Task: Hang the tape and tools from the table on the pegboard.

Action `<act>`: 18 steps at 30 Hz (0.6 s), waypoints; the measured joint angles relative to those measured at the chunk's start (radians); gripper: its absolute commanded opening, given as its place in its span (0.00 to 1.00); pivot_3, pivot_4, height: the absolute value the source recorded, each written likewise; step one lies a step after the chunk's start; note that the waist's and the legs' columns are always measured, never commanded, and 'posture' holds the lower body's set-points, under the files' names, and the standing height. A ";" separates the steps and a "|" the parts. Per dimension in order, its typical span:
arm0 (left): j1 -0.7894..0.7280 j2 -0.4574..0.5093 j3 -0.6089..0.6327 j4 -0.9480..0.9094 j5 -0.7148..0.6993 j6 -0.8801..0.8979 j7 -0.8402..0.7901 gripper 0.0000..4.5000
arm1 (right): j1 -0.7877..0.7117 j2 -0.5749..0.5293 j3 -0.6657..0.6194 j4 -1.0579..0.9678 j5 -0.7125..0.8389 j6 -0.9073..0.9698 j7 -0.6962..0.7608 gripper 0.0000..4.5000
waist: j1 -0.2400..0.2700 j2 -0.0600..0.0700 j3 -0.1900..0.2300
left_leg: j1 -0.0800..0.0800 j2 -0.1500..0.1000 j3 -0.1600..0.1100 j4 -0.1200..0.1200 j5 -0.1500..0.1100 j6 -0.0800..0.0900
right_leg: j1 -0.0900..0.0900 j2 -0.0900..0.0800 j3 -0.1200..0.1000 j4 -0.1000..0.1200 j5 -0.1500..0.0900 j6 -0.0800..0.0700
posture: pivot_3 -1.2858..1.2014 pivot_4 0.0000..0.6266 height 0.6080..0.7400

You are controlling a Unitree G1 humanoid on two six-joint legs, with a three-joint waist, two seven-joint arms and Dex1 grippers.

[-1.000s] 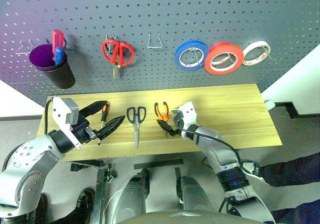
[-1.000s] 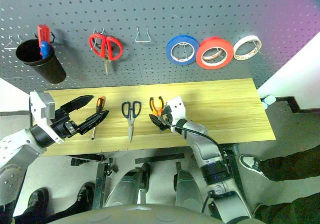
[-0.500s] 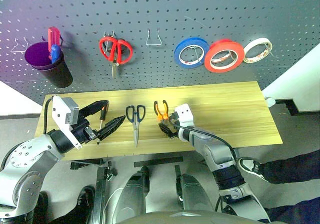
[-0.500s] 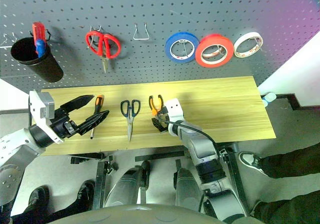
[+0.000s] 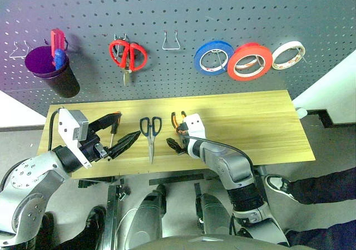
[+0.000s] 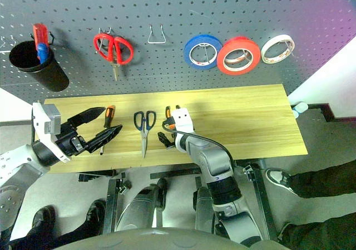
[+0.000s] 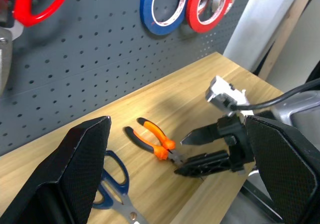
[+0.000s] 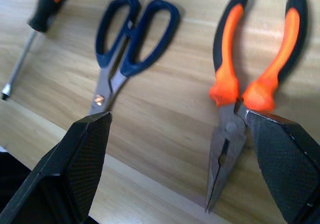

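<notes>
The red tape [image 5: 249, 62] hangs on the dark grey pegboard [image 5: 183, 10]. Three tools lie on the wooden table [image 5: 250, 122]: the screwdriver [image 5: 114, 128], the dark-blue scissors [image 5: 151, 132] and the orange-and-black pliers [image 8: 240, 94]. My right gripper [image 5: 173, 140] is open and tilted down at the table's front edge, at the nose of the pliers. In the right wrist view the pliers' nose lies just inside one finger. My left gripper [image 5: 129, 123] is open and level above the screwdriver, holding nothing.
On the pegboard also hang a black cup [image 5: 55, 72] with a red and a blue item, red-handled scissors [image 5: 128, 56], an empty wire hook [image 5: 170, 43], a blue roll [image 5: 213, 58] and a whitish roll [image 5: 288, 55]. A person's legs [image 5: 311, 186] are at the right.
My right gripper has shifted left along the table's front and tipped downward, ending at the pliers' nose. The left gripper has stayed put.
</notes>
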 measured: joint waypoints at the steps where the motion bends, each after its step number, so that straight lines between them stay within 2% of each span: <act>1: 0.000 0.001 0.000 -0.001 -0.001 0.000 0.000 1.00 | -0.006 0.004 0.003 0.011 0.000 0.000 -0.003 0.99 | 0.000 0.000 0.000 | 0.000 0.000 0.000 -0.001 0.000 0.000 | -0.001 0.000 0.000 0.000 0.000 0.000 | 0.56 0.57 1.00; 12: 0.007 0.011 0.005 -0.011 -0.002 0.014 0.006 1.00 | -0.091 0.022 -0.023 0.134 -0.036 -0.040 -0.060 0.99 | 0.001 -0.002 0.011 | -0.001 0.000 0.001 -0.004 0.001 -0.001 | -0.003 0.000 -0.001 0.000 0.000 0.000 | 0.56 0.58 1.00; 18: 0.006 0.011 0.005 -0.012 -0.002 0.016 0.006 1.00 | -0.124 0.020 -0.087 0.149 -0.037 -0.052 -0.091 0.99 | -0.001 -0.003 0.018 | -0.001 0.000 0.001 -0.004 0.001 -0.002 | -0.003 0.000 -0.001 0.000 0.000 0.000 | 0.56 0.58 1.00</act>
